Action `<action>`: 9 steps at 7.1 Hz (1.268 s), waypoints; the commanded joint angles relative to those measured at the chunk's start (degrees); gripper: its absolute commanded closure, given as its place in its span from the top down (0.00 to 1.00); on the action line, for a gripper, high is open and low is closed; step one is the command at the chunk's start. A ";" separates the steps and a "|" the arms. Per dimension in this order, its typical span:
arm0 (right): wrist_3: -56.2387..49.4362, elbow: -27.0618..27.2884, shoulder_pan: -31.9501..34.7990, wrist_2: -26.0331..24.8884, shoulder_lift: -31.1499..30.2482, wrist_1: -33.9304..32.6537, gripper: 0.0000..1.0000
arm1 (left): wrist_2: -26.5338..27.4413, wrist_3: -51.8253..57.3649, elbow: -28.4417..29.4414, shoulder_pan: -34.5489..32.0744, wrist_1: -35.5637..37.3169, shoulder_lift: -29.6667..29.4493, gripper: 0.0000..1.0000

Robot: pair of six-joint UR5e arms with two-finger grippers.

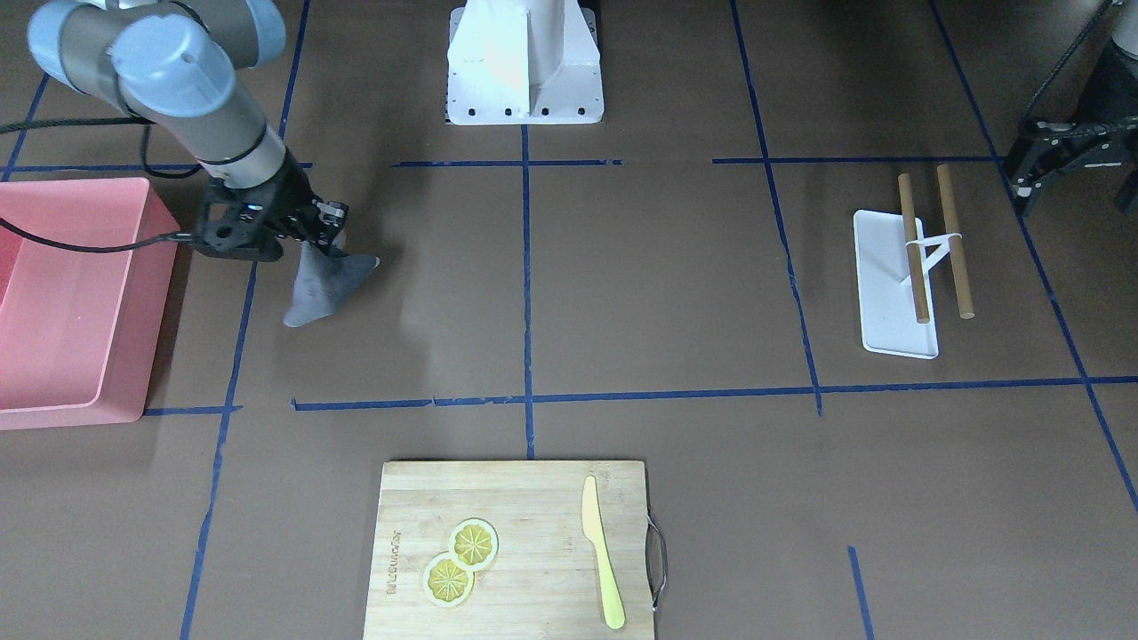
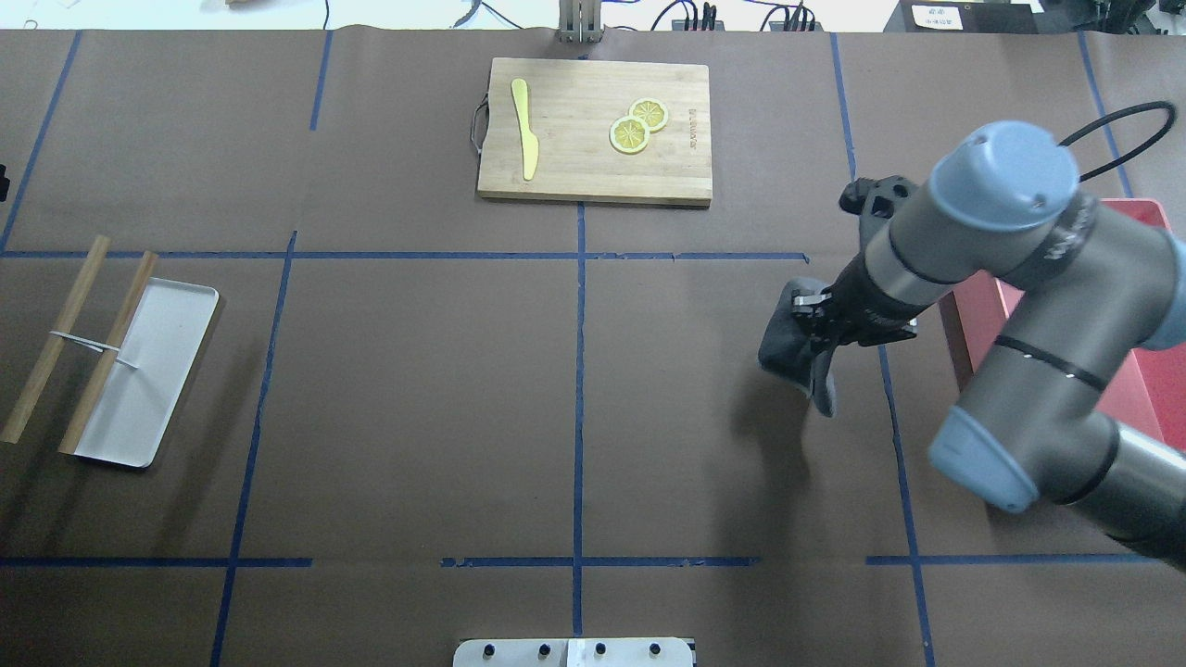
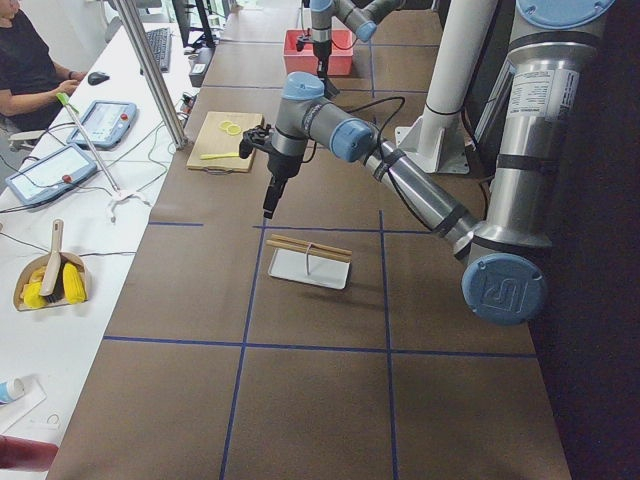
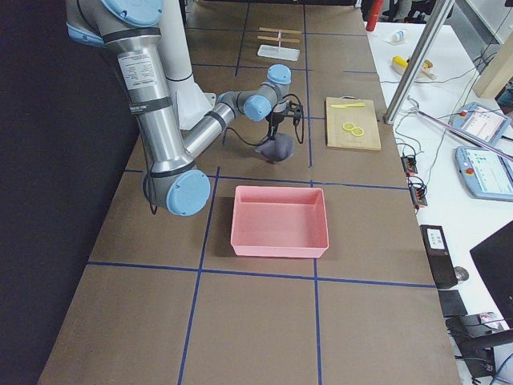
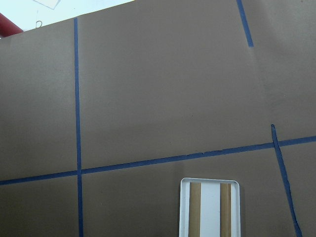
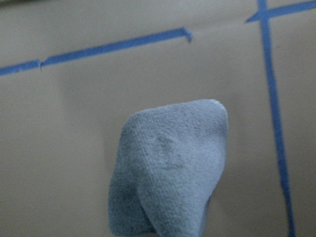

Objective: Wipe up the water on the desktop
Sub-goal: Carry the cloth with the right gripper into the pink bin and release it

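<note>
Grey cloth (image 6: 168, 173) fills the right wrist view, hanging in a bunched fold over the desktop (image 1: 667, 284). The right gripper (image 1: 322, 242) is clamped on its upper end, fingers pointing down. Whether the cloth's lower tip touches the surface cannot be told. This happens near the desk's right end, just beside a blue tape line and near a pink bin (image 1: 89, 391) that sits on the desk.

The left gripper (image 1: 1031, 178) hangs over the other end of the desk with nothing visible in it; its fingers stand wide apart. Close below it lies a white tray (image 1: 880, 293), with two wooden sticks (image 1: 914, 249) joined by a white band, both over the tray.

At the edge far from the robot rests a bamboo cutting board (image 1: 524, 498) bearing two overlapping lemon slices (image 1: 460, 560) and a yellow knife (image 1: 602, 551). Beyond that edge, a person (image 3: 25, 60) sits at a white bench.
</note>
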 commanded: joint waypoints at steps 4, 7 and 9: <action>-36.92 9.02 26.21 8.61 -21.38 -8.77 0.01 | -0.39 -0.09 0.24 -0.28 0.29 0.09 1.00; -37.44 -2.72 26.32 8.26 -20.80 -2.24 0.09 | -1.53 -0.09 0.32 -0.28 0.38 0.09 1.00; -36.56 -7.33 23.35 8.17 -20.80 3.44 0.30 | -1.53 -0.17 0.24 -0.28 0.38 0.09 1.00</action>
